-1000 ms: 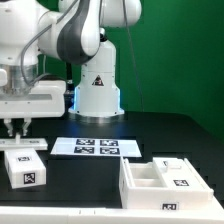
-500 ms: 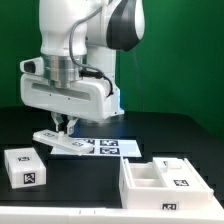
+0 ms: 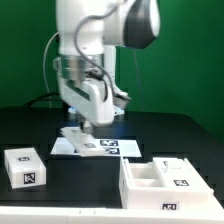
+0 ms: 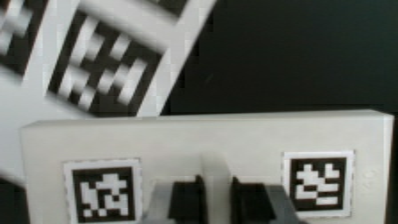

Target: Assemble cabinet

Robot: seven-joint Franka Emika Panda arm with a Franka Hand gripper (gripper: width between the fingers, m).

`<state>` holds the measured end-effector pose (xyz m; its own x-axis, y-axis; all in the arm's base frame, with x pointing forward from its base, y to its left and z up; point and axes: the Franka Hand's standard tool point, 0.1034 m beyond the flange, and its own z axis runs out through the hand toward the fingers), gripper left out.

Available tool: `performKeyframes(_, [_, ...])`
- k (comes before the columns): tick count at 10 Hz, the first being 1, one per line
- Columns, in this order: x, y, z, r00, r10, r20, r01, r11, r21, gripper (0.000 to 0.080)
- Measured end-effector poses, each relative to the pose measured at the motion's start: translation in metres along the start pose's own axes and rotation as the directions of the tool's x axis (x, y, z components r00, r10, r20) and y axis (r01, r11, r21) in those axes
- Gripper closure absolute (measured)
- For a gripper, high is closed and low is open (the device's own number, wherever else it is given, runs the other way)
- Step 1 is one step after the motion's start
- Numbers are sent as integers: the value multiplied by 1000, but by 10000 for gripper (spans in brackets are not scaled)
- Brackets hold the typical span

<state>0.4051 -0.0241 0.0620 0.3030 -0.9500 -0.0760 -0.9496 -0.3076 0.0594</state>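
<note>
My gripper [image 3: 88,124] is shut on a flat white cabinet panel [image 3: 77,133] and holds it just above the table, over the near-left part of the marker board [image 3: 108,148]. In the wrist view the panel [image 4: 214,150] carries two square tags, and my gripper [image 4: 215,200] shows two dark fingers [image 4: 178,200] clamped on a thin rib at its middle. The open cabinet body [image 3: 132,172], with inner compartments, stands at the exterior view's front right. A small white box part [image 3: 25,166] with a tag sits at the front left.
The marker board also shows behind the panel in the wrist view [image 4: 107,60]. The robot's base [image 3: 100,100] stands at the back centre. A green wall closes the back. The table's front edge runs just below the box part and the cabinet body.
The arm has swung from behind the left box part toward the exterior view's right, carrying the white panel to above the marker board.
</note>
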Motion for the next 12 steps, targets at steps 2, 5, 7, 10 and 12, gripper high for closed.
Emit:
performKeyframes(2, [-43, -25, -9, 983, 185, 4, -184, 982, 45, 741])
performKeyframes(5, [-48, -26, -6, 971, 237, 15, -238, 970, 44, 741])
performKeyframes(7, [-52, -28, -6, 966, 257, 14, -257, 965, 47, 741])
performKeyframes(10, [-86, -64, -19, 968, 250, 15, -251, 963, 95, 741])
performKeyframes(12, [-87, -68, -22, 970, 242, 20, -243, 966, 89, 741])
